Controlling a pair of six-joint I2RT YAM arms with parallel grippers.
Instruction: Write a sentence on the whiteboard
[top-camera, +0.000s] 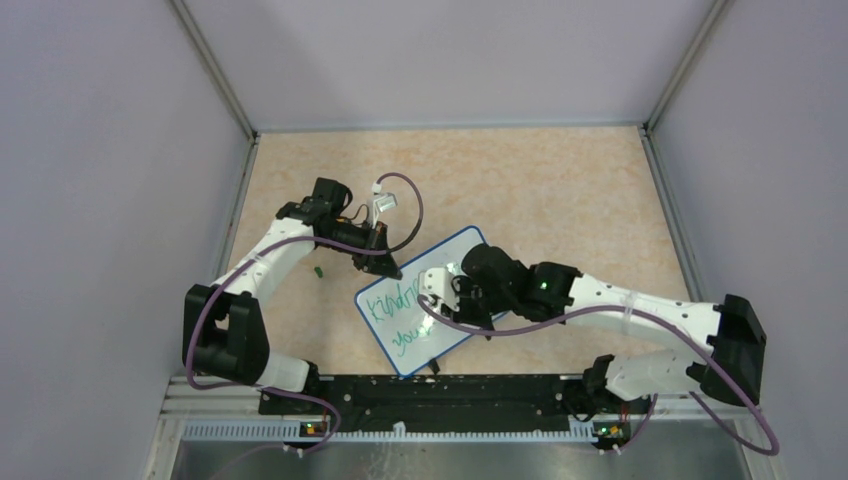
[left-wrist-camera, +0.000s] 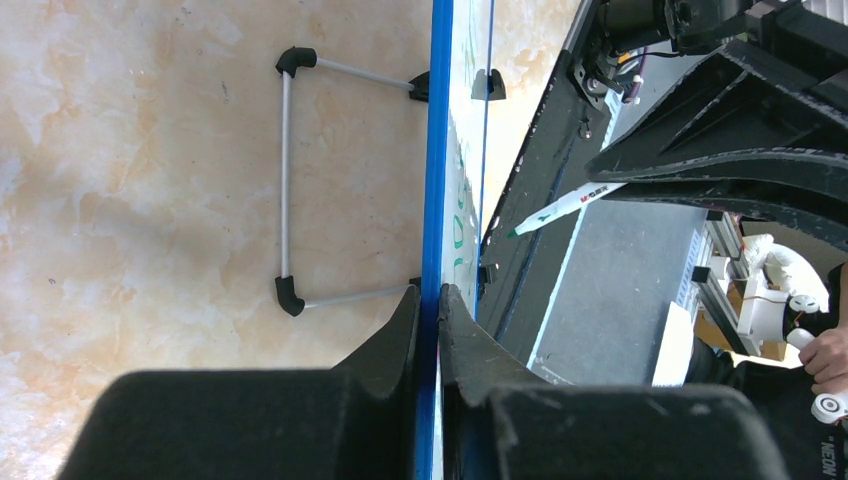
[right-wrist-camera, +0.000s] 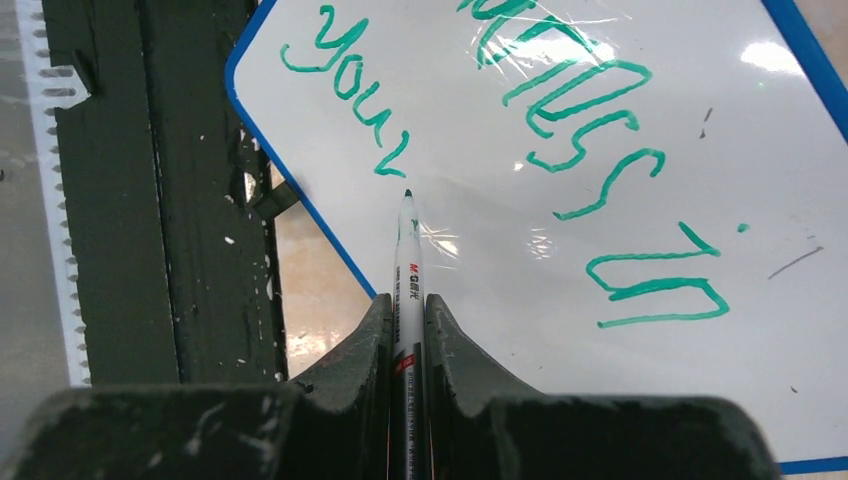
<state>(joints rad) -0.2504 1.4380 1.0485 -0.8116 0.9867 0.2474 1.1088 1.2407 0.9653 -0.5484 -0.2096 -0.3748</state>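
Observation:
The whiteboard (top-camera: 443, 256) lies tilted on the table, blue-rimmed, in front of the arms. My left gripper (top-camera: 392, 268) (left-wrist-camera: 428, 295) is shut on its blue rim (left-wrist-camera: 437, 150) partway along the far left edge. The sentence (right-wrist-camera: 590, 120) is in green script: the end of "kindness", then "in" on one line, with "your" (right-wrist-camera: 345, 80) on the line below. My right gripper (top-camera: 432, 290) (right-wrist-camera: 407, 300) is shut on a white marker (right-wrist-camera: 407, 250). Its green tip points at the board just past "your". I cannot tell whether the tip touches.
A small green cap (top-camera: 318, 270) lies on the table left of the board. The black base rail (top-camera: 440, 395) runs along the near edge, close to the board's lower corner. A wire stand (left-wrist-camera: 287, 180) folds out behind the board. Grey walls enclose the table.

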